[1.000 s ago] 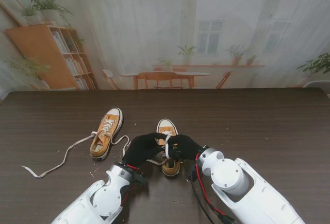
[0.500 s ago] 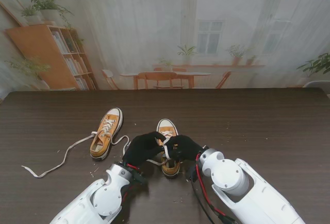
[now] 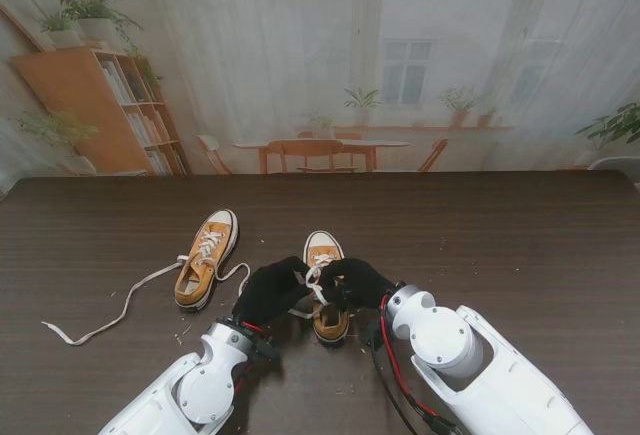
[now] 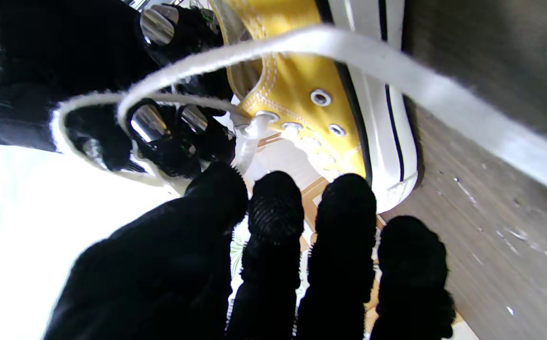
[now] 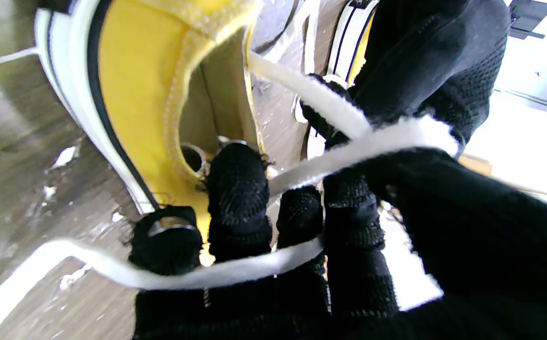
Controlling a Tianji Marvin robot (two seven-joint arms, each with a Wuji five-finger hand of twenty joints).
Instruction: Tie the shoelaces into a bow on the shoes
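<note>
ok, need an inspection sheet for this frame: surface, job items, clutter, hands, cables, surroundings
Surface: dark wood-grain table, pale specks scattered on it.
Job's things: near shoe between the hands, its white lace lifted above the opening; far shoe to the left, untied, its loose lace trailing across the table.
Clutter: only small pale crumbs by the left forearm.
Hands: left hand at the lace, grip unclear; right hand has the lace wound across its fingers.
Cables: red and black wires along the right wrist.
Surroundings: printed backdrop showing shelf, plants, windows.
</note>
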